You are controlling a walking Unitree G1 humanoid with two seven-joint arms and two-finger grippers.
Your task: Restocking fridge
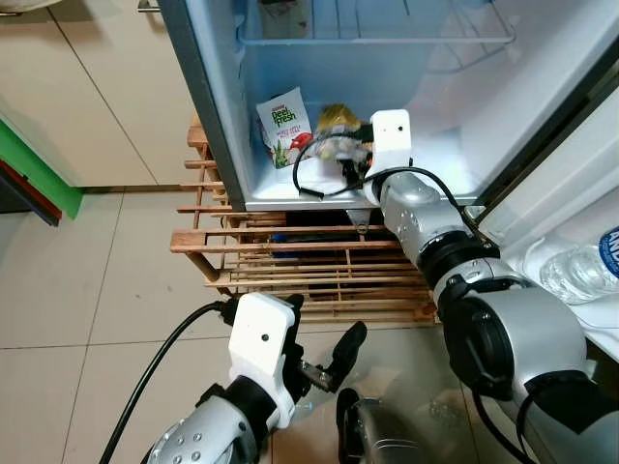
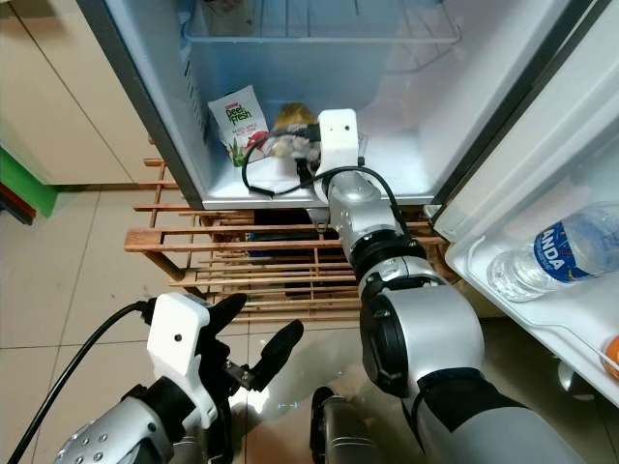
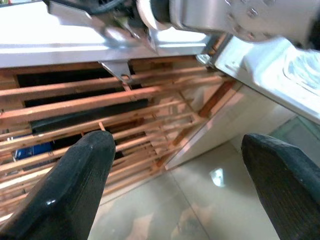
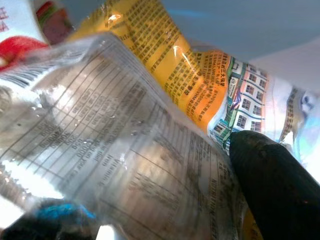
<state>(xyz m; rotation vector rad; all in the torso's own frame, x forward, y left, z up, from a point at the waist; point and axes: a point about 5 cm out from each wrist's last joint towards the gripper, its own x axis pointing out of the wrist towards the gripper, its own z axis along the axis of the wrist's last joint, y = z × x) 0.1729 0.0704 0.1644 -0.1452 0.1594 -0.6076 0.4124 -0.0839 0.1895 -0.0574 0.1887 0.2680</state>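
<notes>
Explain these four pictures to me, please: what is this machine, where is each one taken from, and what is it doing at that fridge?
It is a two-armed humanoid robot. The two wide pictures come from cameras in its head, looking down. Its right gripper reaches into the open fridge, among crinkly snack packets on the bottom shelf beside a Peel Fresh juice carton. The close-up of printed plastic comes from that wrist's camera; whether its fingers are clamped, I cannot tell. The left gripper hangs low over the tiled floor, fingers open and empty; its wrist camera sees the wooden rack under the fridge. A water bottle lies in the door shelf.

Home kitchen, open fridge (image 1: 290, 58) on wooden pallet (image 1: 290, 261), beige tiled floor (image 1: 68, 280), cabinet doors (image 1: 106, 87)
</notes>
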